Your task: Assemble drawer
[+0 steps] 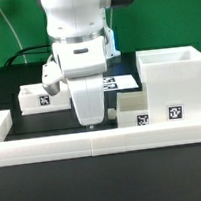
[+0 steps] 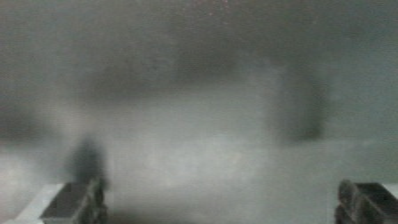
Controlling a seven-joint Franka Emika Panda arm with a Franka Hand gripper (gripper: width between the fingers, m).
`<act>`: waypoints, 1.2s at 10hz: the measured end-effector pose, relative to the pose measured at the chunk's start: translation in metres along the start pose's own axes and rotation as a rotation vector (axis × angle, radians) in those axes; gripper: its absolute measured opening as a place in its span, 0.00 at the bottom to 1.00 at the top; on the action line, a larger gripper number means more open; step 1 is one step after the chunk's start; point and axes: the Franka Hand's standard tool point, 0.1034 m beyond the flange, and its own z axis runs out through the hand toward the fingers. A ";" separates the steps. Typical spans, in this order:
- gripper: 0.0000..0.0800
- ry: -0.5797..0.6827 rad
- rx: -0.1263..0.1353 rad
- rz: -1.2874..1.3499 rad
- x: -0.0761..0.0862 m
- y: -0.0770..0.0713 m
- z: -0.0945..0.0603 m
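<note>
Holding: the gripper (image 1: 90, 118) is carrying nothing that I can make out. Its fingers (image 2: 75, 200) are standing wide apart at the edges of the wrist view, with only grey blur between them.
Hovering: it is hanging low over the dark table (image 1: 35, 121), just behind the wall (image 1: 53, 146) and between the two trays.
Housing: the housing (image 1: 171, 76) is standing upright toward the exterior view's right, showing its open top.
Trays: the lone tray (image 1: 38, 95) is sitting toward the exterior view's left, well apart from the housing. The front tray (image 1: 134, 107) is sitting just beside the housing; whether they are touching I cannot tell.
Marker board: the marker board (image 1: 125, 83) is lying flat behind the gripper, partly hidden.
Handling: the parts are looking like thin hollow plastic, so I am judging them light, stiff and rather slick.
Grasp: pinching one upright tray wall, one finger inside and one outside, is looking best. The housing is seeming too broad to span.
Risk: such light boxes are likely sliding or tipping under any nudge.
</note>
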 end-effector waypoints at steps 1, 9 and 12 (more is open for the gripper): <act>0.81 -0.002 0.000 0.012 0.004 -0.002 -0.002; 0.81 -0.012 0.008 0.115 0.052 0.001 -0.004; 0.81 -0.014 0.002 0.126 0.074 0.011 -0.008</act>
